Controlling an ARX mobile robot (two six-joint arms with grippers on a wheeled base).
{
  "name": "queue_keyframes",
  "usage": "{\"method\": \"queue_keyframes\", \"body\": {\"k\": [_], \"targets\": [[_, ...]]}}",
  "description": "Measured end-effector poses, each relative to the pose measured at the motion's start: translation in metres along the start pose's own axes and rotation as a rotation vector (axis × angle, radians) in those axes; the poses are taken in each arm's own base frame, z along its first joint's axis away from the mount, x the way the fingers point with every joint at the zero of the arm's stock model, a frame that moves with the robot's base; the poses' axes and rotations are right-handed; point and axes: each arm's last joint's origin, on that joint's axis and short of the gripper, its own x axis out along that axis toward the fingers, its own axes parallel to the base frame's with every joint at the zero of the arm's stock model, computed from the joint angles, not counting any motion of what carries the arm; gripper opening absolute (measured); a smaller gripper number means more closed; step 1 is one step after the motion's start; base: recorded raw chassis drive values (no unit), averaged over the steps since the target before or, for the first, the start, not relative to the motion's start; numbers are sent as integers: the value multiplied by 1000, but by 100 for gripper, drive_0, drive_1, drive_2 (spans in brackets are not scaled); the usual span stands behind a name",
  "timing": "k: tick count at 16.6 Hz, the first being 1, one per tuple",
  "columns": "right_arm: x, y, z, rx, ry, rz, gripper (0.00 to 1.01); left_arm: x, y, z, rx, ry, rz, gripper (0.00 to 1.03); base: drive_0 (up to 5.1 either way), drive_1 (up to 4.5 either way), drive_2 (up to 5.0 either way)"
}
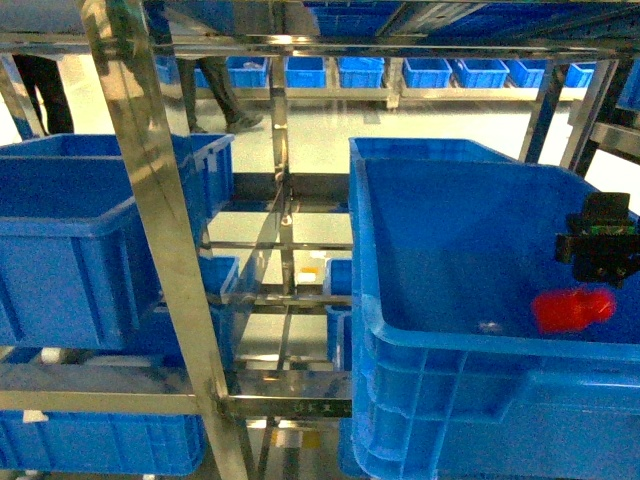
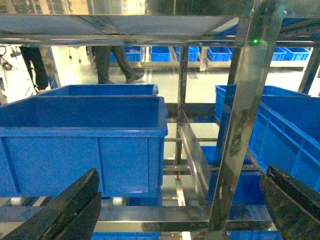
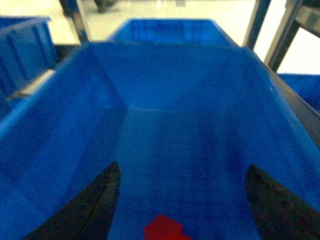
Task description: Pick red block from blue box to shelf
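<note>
Red block sitting in a crate on the shelf

Steel shelf point(image 1: 150, 190) is filling the view, blue crates on its tiers. The red block point(image 1: 572, 308) is lying on the floor of the right crate point(image 1: 450, 250). Right claw point(image 3: 182, 200) is hanging spread wide above it, touching nothing. Left claw point(image 2: 180, 205) is gaping too, facing the left crate point(image 2: 85, 145).
</note>
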Motion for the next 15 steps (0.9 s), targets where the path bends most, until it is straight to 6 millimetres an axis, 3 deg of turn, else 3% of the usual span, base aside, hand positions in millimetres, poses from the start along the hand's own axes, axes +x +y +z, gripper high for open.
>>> {"method": "queue_keyframes", "body": {"k": [2,3,4,5,11,15], "targets": [[-44,12,14,16,-130,37,93,0,0,0,0,0,0,98,0,0,0],[-74,13,11,38,-157,60,100,0,0,0,0,0,0,98,0,0,0],[-99,9,-2,42,-241,38,90,0,0,0,0,0,1,98,0,0,0],[-110,0,-9,23,-279,-3,79,0,0,0,0,-2,0,98,0,0,0],[-152,-23,-20,-21,-287,-28,5,0,0,0,0,-1,0,98,0,0,0],[-169,-38,-23,-21,-295,-38,2,0,0,0,0,-1,1,98,0,0,0]]}}
